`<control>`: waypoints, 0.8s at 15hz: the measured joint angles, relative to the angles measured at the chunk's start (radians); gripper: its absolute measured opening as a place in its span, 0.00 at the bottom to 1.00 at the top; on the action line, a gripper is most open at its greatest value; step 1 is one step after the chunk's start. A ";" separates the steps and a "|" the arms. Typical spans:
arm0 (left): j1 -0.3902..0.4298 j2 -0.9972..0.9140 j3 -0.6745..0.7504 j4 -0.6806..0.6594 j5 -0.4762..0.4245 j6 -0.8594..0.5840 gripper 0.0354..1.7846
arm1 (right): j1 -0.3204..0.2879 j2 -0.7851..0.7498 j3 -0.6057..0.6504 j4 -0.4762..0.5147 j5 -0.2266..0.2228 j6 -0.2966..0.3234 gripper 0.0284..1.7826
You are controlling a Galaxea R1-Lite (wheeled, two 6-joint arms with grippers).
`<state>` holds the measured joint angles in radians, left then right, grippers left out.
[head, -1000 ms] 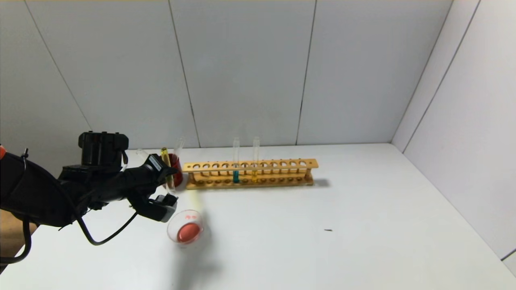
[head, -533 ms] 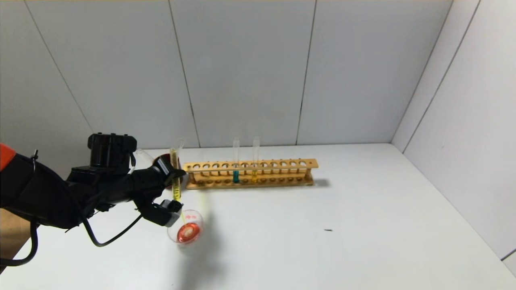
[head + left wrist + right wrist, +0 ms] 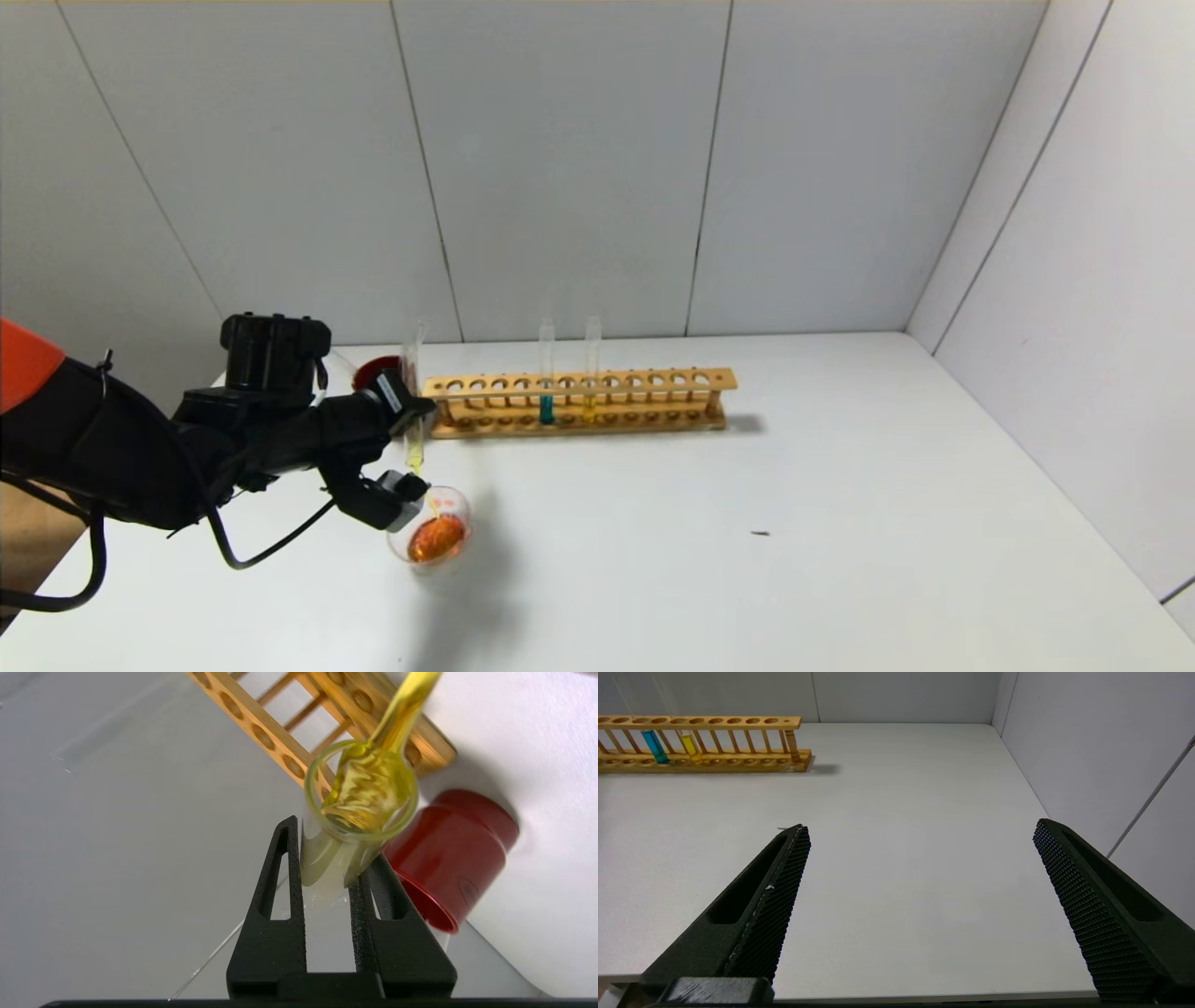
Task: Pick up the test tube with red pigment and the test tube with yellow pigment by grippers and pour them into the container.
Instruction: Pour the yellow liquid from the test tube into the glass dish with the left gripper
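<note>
Two tubes, one teal (image 3: 546,407) and one yellow (image 3: 590,407), stand in the wooden rack (image 3: 579,401) as before, while the left gripper (image 3: 403,446), clamped on the test tube with yellow pigment (image 3: 414,439), has tipped it further, mouth down over the container (image 3: 430,537). A yellow stream now runs into the dish, whose liquid has turned from red a second ago to orange. The dark red cup (image 3: 373,371) sits behind the gripper. The right gripper (image 3: 920,905) hangs parked over the table (image 3: 747,560), fingers wide apart.
</note>
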<state>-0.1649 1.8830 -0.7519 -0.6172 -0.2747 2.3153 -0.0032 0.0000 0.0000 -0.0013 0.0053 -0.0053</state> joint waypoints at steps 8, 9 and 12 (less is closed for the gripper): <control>0.017 0.000 -0.003 -0.010 -0.005 0.042 0.16 | 0.000 0.000 0.000 0.000 0.000 0.000 0.98; 0.016 -0.003 -0.003 -0.022 -0.005 0.064 0.16 | 0.000 0.000 0.000 0.000 0.000 0.000 0.98; 0.016 -0.016 -0.005 -0.050 -0.008 0.105 0.16 | 0.000 0.000 0.000 0.000 0.000 0.000 0.98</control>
<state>-0.1489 1.8674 -0.7572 -0.6672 -0.2828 2.4206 -0.0032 0.0000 0.0000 -0.0013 0.0053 -0.0053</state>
